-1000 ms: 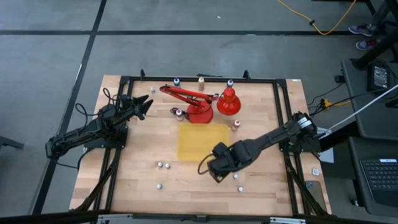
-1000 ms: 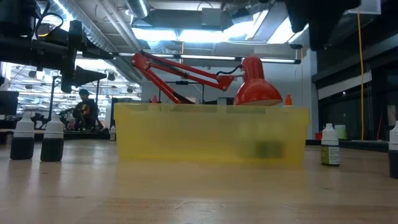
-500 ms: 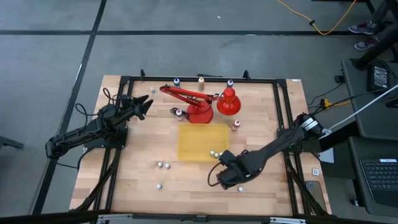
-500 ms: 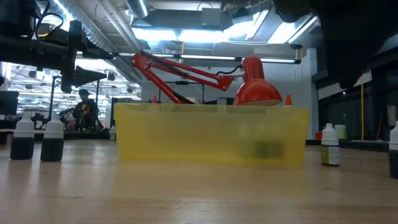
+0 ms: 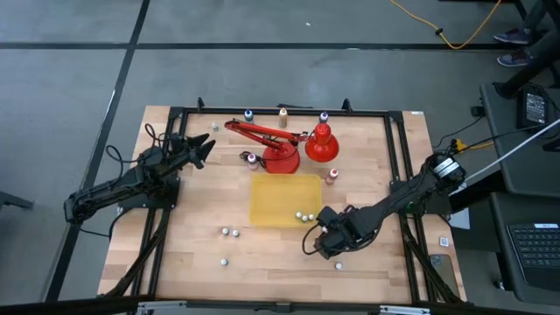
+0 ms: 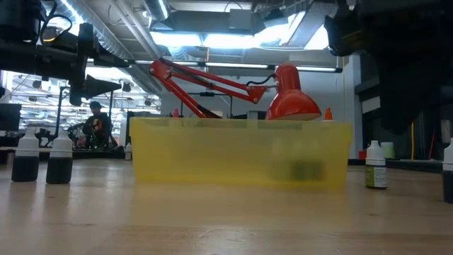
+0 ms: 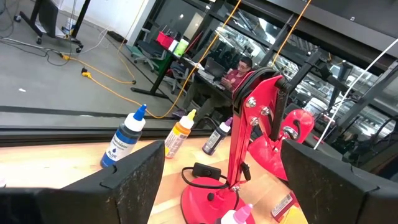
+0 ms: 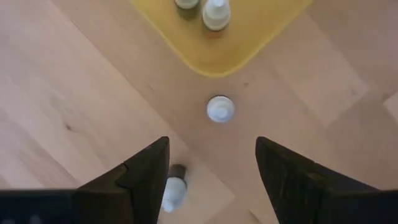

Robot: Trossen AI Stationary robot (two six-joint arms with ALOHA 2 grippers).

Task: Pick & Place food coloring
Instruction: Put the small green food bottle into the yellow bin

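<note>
Right wrist view gives us our nearest look: the right gripper (image 8: 211, 180) hangs over the wooden table (image 8: 74, 93) with its jaws spread wide and nothing between them. Just beside one finger (image 8: 140, 177) stands a food coloring bottle (image 8: 169, 190), white-capped. A little farther on, roughly in line with the gap, a white-capped bottle (image 8: 219, 109) stands upright on the wood. Beyond it, at the near corner of the yellow tray (image 8: 249, 37), two more bottles (image 8: 214, 14) already sit inside.

We judge the main risk to be the bottle beside the finger: if we descend on the farther one from here, the finger next to it could clip it and knock it over. A grasp that is off-centre could also tip the farther bottle, since it looks narrow and light. Pushing it forward could knock it against the tray wall.

From above, the right gripper (image 5: 331, 241) sits at about five o'clock from the tray (image 5: 280, 197). Loose bottles (image 5: 229, 233) lie at the tray's seven o'clock, and more stand along the far edge behind the red desk lamp (image 5: 289, 144).

Our left gripper (image 5: 199, 147) waits at the tray's ten o'clock, jaws spread and empty.
</note>
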